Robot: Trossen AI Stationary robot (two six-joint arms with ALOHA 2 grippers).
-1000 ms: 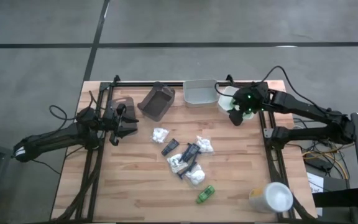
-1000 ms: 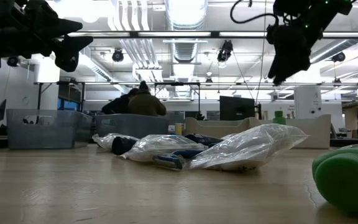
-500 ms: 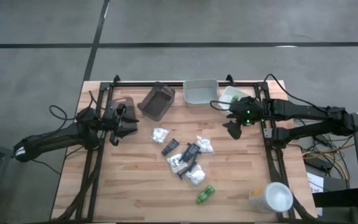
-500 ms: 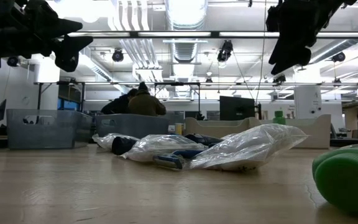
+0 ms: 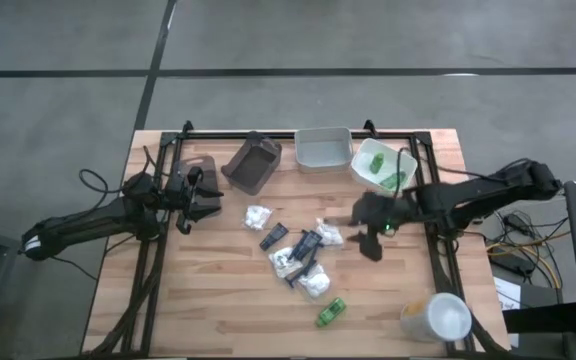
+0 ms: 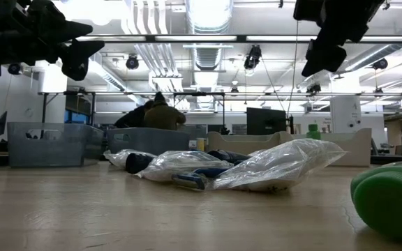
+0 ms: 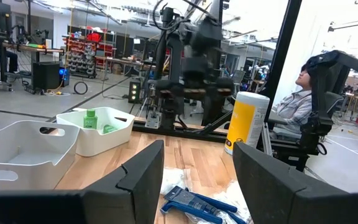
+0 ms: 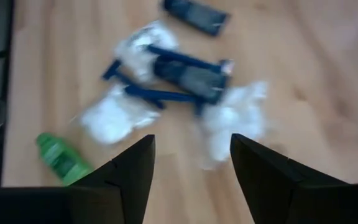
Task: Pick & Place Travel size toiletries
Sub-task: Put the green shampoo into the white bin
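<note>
High view: right tool (image 5: 371, 243) above the tabletop (image 5: 218, 310), just beside the toiletries pile (image 5: 301, 255), fingers apart w/ nothing between. Green bottle (image 5: 330, 312) lies near the front edge; more green ones in the white tray (image 5: 372, 152). Left tool (image 5: 190, 197) hangs part open by the brown tray (image 5: 251, 163), holding nothing.
</note>
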